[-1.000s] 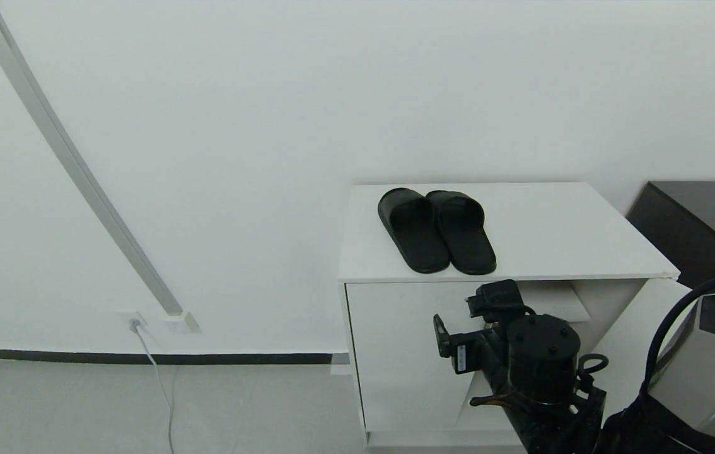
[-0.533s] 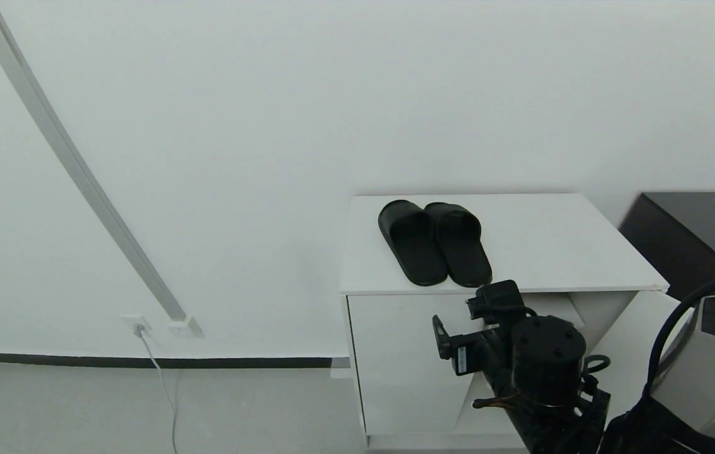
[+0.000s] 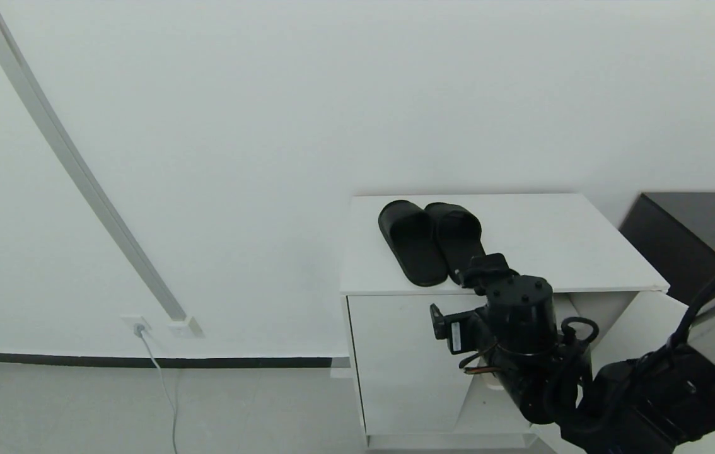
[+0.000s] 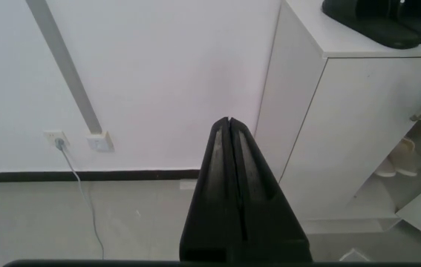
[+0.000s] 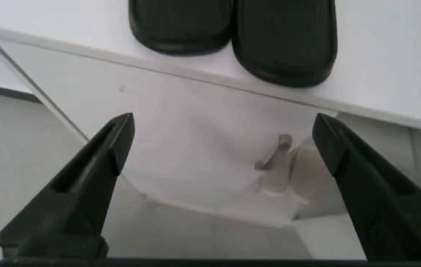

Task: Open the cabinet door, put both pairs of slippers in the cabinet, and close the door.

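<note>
A pair of black slippers [image 3: 434, 241] lies on top of the white cabinet [image 3: 553, 243], near its left front. The cabinet's right door [image 3: 641, 325] stands open; the left door [image 3: 395, 359] is closed. My right gripper [image 3: 482, 271] hovers at the top's front edge, just before the heel of the right black slipper. In the right wrist view it [image 5: 221, 141] is open, with the black slippers [image 5: 232, 22] ahead and the door handle [image 5: 273, 157] below. A pale pair of slippers [image 4: 403, 156] sits on a shelf inside. My left gripper [image 4: 229, 126] is shut and empty, off to the cabinet's left.
A dark piece of furniture [image 3: 698, 233] stands right of the cabinet. A wall socket with a hanging cable [image 3: 137, 326] and a slanted conduit [image 3: 67, 157] are on the wall to the left. Open floor [image 3: 143, 410] lies left of the cabinet.
The head camera tilted first, shifting the whole picture down. Then my right arm rose and moved forward, bringing its gripper up to the front edge of the cabinet top by the black slippers.
</note>
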